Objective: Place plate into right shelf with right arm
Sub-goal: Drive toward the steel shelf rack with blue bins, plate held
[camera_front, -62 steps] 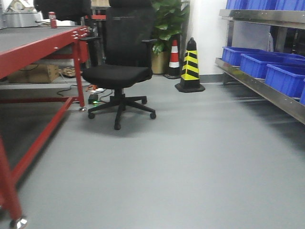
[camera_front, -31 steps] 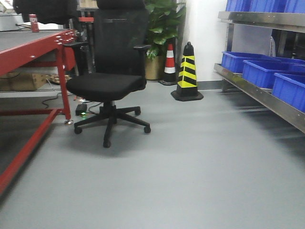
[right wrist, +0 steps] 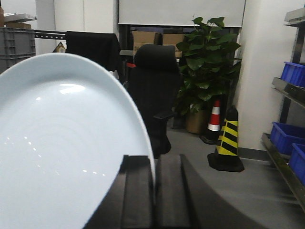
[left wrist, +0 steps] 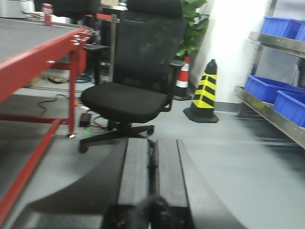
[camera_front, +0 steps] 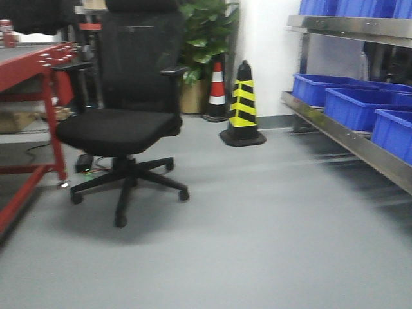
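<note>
The white glossy plate (right wrist: 62, 143) fills the left half of the right wrist view, standing on edge. My right gripper (right wrist: 153, 164) is shut on its rim, one black finger on each side. The right shelf (camera_front: 351, 138) is a stainless-steel rack along the right side of the front view, and its ledge also shows at the right edge of the right wrist view (right wrist: 279, 162). My left gripper (left wrist: 153, 148) is shut with nothing between its fingers, held above the grey floor.
A black office chair (camera_front: 122, 116) stands at the left centre of the floor, next to a red-framed table (camera_front: 38, 77). A yellow-and-black cone (camera_front: 243, 106) and a red-and-white cone (camera_front: 217, 90) stand by the back wall near a potted plant (camera_front: 203, 45). Blue bins (camera_front: 354, 103) sit on the shelf ledge.
The whole scene has slid left and grown larger in the front view: the chair and cones are nearer, and the red table still shows at the left edge.
</note>
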